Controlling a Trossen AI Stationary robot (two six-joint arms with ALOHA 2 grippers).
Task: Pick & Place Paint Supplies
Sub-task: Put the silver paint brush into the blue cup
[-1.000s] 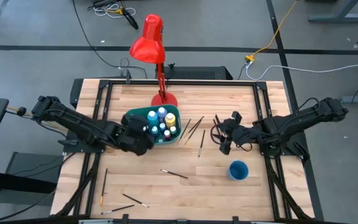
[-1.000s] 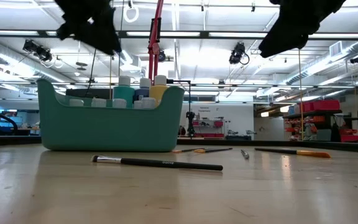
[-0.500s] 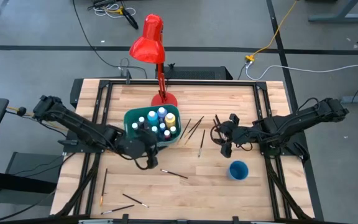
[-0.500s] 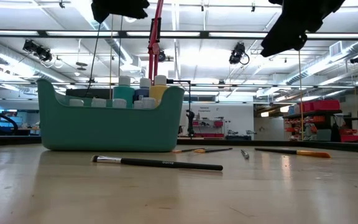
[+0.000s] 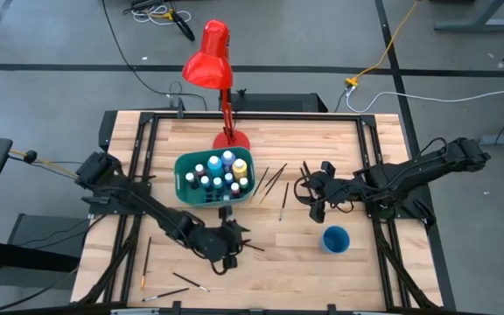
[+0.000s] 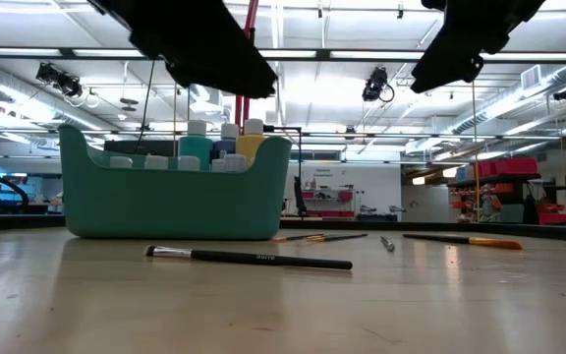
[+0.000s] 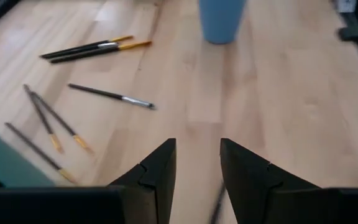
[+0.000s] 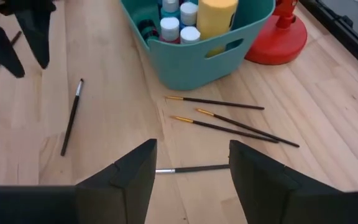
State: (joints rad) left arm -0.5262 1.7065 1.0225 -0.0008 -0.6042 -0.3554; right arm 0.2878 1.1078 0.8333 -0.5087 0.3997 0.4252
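Left gripper [image 5: 232,248]: jaws parted, empty, above loose paintbrush [image 5: 246,245] | Right gripper [image 5: 309,196]: jaws parted, empty, beside paintbrushes [image 5: 275,179] | Paint bottles [image 5: 220,171]: in teal bin [image 5: 185,185] on counter [image 5: 278,262]

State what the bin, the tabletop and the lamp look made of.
Teal bin: likely moulded plastic, smooth, with rounded rim and handle cutout. Tabletop: wood, pale planks with visible grain, matte. Red lamp: probably painted metal, judging by its glossy shade.

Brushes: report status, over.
Left hand open, empty, over a loose brush. Right hand open, waiting by more brushes. Bottles binned. Nothing blocking.
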